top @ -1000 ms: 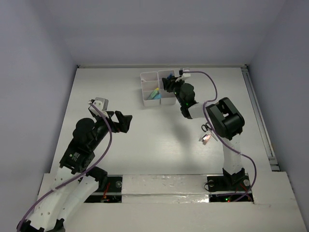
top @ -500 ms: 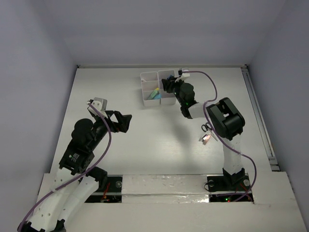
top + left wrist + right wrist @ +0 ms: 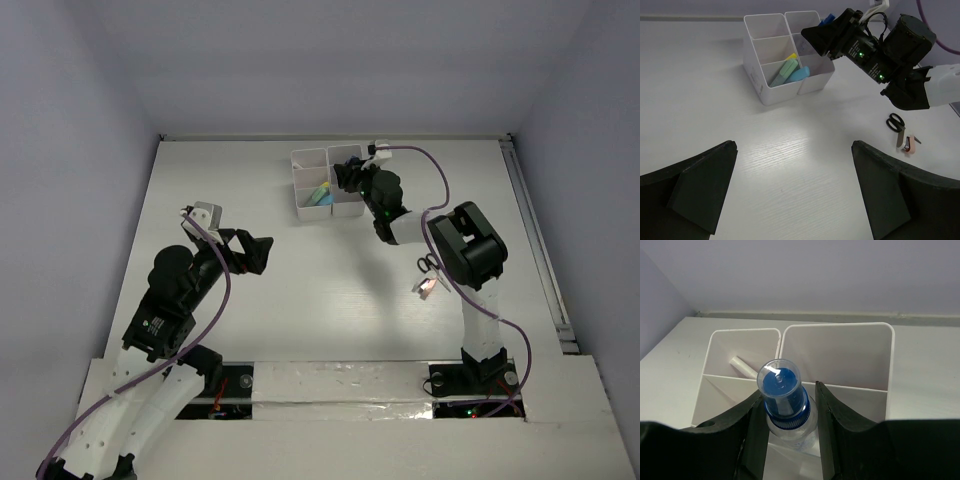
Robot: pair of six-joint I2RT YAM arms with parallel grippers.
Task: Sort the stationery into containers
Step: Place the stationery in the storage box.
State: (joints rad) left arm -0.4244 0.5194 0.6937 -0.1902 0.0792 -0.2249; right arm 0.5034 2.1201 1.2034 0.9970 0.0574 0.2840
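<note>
The white organizer (image 3: 308, 156) stands at the back middle of the table; it also shows in the left wrist view (image 3: 771, 94) and the right wrist view (image 3: 840, 326). My right gripper (image 3: 348, 176) (image 3: 789, 390) is shut on the blue-capped clear tube (image 3: 783, 390), tilted over the organizer's dividers. A white pen (image 3: 742, 366) lies in a back compartment. A pale-green marker (image 3: 784, 72) and a blue item (image 3: 800, 74) lie in a front compartment. My left gripper (image 3: 262, 252) (image 3: 794, 150) is open and empty over bare table.
Black-handled scissors (image 3: 427, 264) (image 3: 896, 121) and a small white-and-pink item (image 3: 426, 287) (image 3: 909, 143) lie on the table beside the right arm. Walls rise behind and at both sides. A rail (image 3: 535, 240) runs along the table's right edge.
My left gripper has stayed in place. The right gripper and tube have not visibly moved.
</note>
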